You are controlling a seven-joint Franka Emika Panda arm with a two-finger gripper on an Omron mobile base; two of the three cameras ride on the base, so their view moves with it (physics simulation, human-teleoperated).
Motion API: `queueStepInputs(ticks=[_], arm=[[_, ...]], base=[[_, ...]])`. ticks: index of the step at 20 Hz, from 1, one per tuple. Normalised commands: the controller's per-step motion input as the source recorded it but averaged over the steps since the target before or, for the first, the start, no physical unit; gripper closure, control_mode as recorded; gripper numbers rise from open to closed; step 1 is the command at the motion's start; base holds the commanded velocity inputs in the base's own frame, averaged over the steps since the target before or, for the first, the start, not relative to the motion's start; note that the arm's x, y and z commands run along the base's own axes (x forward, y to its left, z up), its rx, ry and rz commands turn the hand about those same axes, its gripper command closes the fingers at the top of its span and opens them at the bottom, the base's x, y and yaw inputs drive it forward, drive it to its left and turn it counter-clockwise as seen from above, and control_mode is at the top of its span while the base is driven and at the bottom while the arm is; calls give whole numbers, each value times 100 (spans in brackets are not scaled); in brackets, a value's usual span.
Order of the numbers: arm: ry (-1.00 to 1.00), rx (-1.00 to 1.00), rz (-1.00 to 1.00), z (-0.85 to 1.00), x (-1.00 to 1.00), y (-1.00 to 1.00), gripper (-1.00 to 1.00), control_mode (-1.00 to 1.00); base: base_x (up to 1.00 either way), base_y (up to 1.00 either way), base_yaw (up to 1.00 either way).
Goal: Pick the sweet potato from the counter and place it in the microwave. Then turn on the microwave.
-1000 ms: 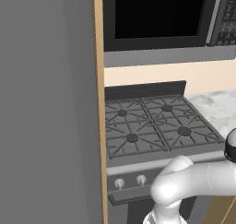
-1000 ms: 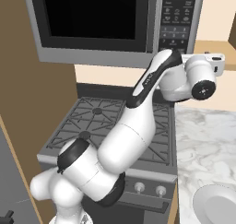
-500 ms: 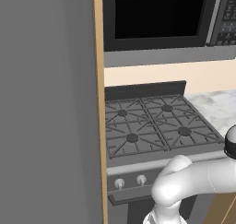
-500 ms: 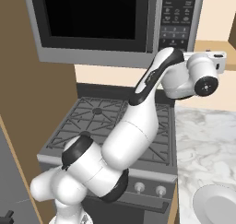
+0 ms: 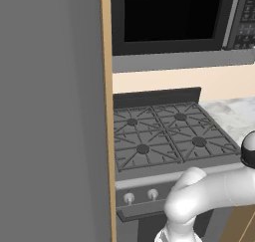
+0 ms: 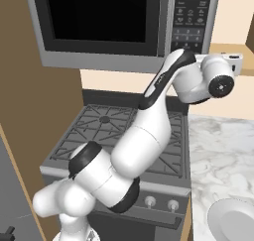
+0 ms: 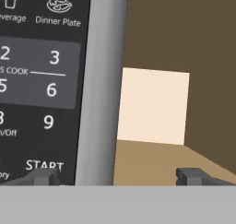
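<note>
pincer [image 7: 117, 176] spread wide, nothing between its tips, raised close to the right edge of the microwave [image 6: 114, 27]. left tip sits just under the start key [image 7: 44, 165] on the button panel [image 7: 41, 80]; right tip hangs past the grey trim, over the tan wall recess. microwave door looks closed, dark glass, inside not readable. sweet potato not spotted anywhere; cannot tell whether it is inside. marbled table [image 6: 223, 155] holds a white plate [image 6: 232, 221] at its near corner. stove [image 5: 169, 136] bare. judgement: placing likely finished, start press remains.
</note>
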Motion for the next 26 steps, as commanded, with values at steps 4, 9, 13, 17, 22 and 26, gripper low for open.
queueStepInputs(ticks=[4, 9, 13, 17, 22, 26], arm=[[5, 0, -2, 0, 12, 0, -100, -100], [3, 0, -1, 0, 2, 0, -100, -100], [2, 0, 0, -1, 0, 2, -100, -100], [0, 0, 0, -6, 0, 3, -100, -100], [0, 0, 0, -11, 6, 11, -100, -100], [0, 0, 0, -3, 23, 5, -100, -100]], base=[[0, 0, 0], [0, 0, 0], [0, 0, 0], [0, 0, 0], [0, 0, 0], [0, 0, 0]])
